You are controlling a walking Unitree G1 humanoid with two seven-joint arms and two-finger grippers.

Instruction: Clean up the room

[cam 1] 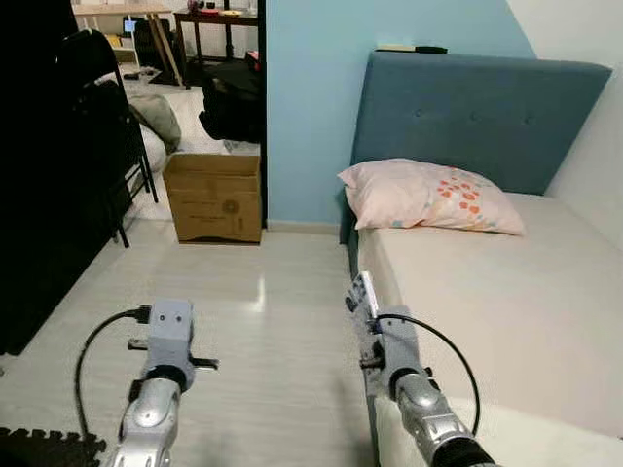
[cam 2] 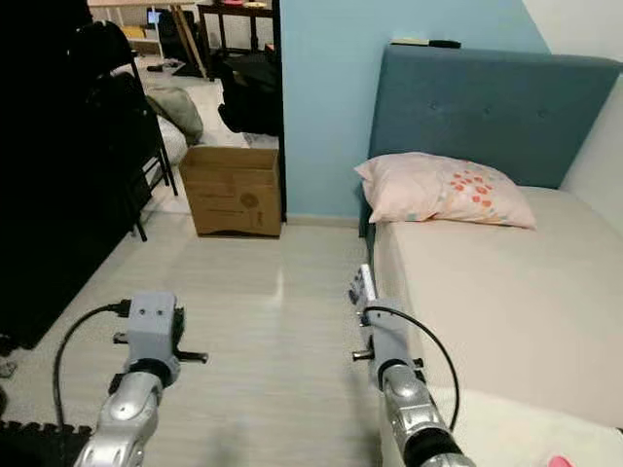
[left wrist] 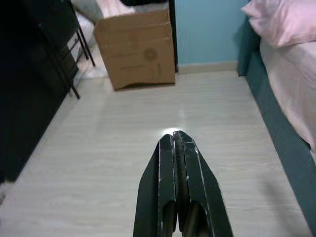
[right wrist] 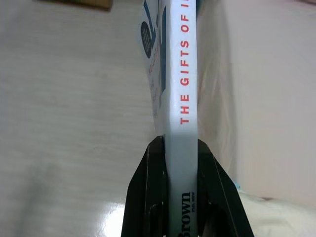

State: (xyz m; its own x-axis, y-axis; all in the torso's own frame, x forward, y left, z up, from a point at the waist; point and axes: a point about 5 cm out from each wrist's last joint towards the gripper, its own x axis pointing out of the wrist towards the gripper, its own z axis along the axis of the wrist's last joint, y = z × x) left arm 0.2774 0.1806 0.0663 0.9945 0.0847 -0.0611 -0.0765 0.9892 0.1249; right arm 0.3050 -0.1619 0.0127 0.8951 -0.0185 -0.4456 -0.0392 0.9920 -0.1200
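Observation:
My right gripper [right wrist: 180,143] is shut on a white book [right wrist: 180,74] with red spine lettering. The book points forward, spine up, over the floor right beside the bed's long left side. My left gripper [left wrist: 177,139] is shut with nothing in it. It hangs above the pale wood floor [cam 1: 263,321], with its wrist block [cam 1: 170,331] low on the left. A pink pillow [cam 1: 428,197] lies at the head of the bed [cam 1: 506,292], against the blue headboard [cam 1: 477,117].
An open cardboard box [cam 1: 214,197] stands on the floor by the blue wall, beside a doorway. A dark chair and shelving [cam 1: 92,146] line the left side. Small items lie on top of the headboard [cam 1: 411,48]. A black foam mat edge [cam 1: 49,446] lies at the bottom left.

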